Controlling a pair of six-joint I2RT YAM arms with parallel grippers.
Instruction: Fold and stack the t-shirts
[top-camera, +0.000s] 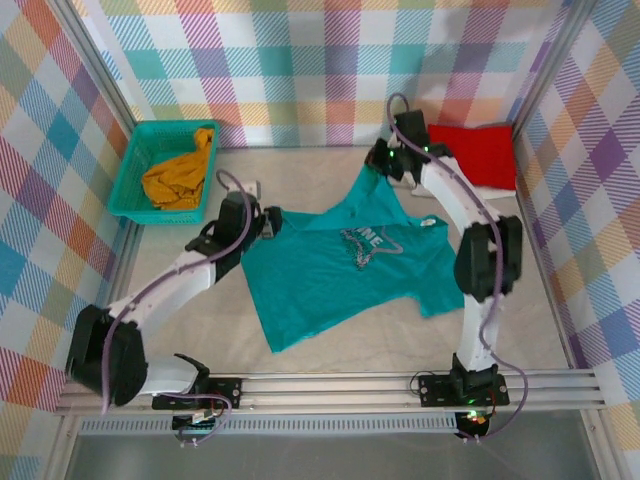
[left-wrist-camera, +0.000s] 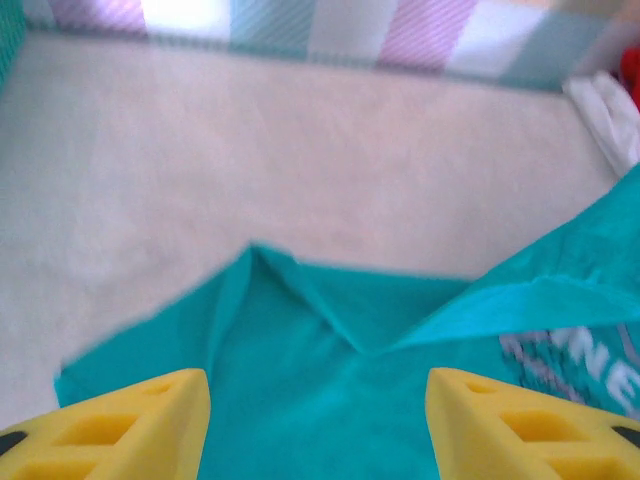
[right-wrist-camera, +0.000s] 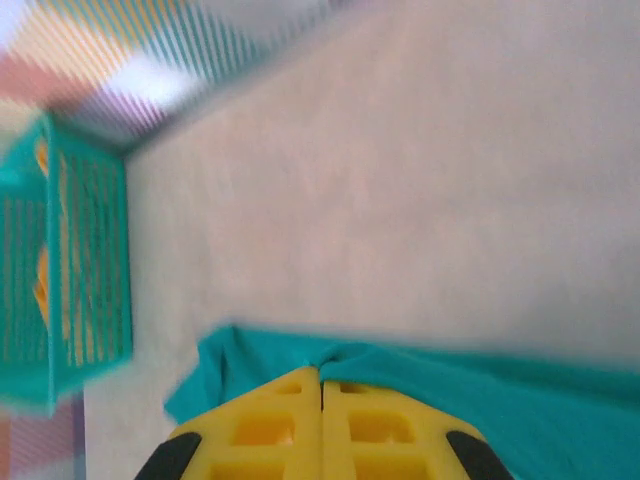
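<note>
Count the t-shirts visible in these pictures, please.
3: a teal t-shirt spread in the middle, a mustard t-shirt in the basket at far left, a red t-shirt at far right. White cloth beside the red one may be a fourth.

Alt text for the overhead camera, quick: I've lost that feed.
A teal t-shirt lies spread on the table, its far corner pinched by the right pincer, with the left pincer at its left edge. A mustard t-shirt sits in the teal basket far left; a red t-shirt lies far right.
</note>
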